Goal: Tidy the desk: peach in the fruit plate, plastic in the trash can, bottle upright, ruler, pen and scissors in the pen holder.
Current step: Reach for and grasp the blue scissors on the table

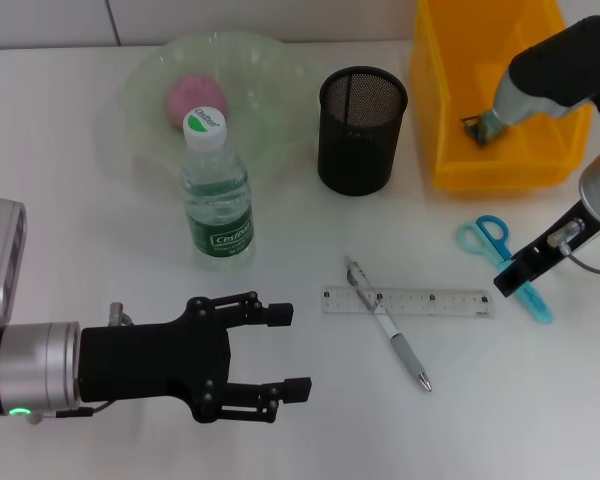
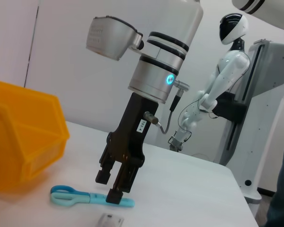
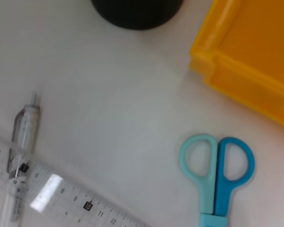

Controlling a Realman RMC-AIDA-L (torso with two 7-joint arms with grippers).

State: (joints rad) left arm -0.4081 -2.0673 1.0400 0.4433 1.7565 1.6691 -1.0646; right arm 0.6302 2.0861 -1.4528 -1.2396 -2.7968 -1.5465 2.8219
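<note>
A pink peach (image 1: 195, 97) lies in the green translucent fruit plate (image 1: 140, 80). The water bottle (image 1: 217, 195) stands upright in front of the plate. The black mesh pen holder (image 1: 362, 130) stands at centre back. The clear ruler (image 1: 410, 302) lies at centre with the pen (image 1: 390, 325) across its left end. The blue scissors (image 1: 490, 238) lie to the right. My right gripper (image 1: 512, 275) is open and hangs low over the scissors' blades (image 2: 123, 202); it also shows in the left wrist view (image 2: 109, 189). My left gripper (image 1: 285, 352) is open and empty at front left.
The yellow bin (image 1: 450, 150) stands at back right with a small crumpled piece (image 1: 477, 130) inside. The right arm's wrist housing reaches over the bin. The right wrist view shows the scissors' handles (image 3: 217, 163), the ruler (image 3: 61, 198) and the pen (image 3: 21, 142).
</note>
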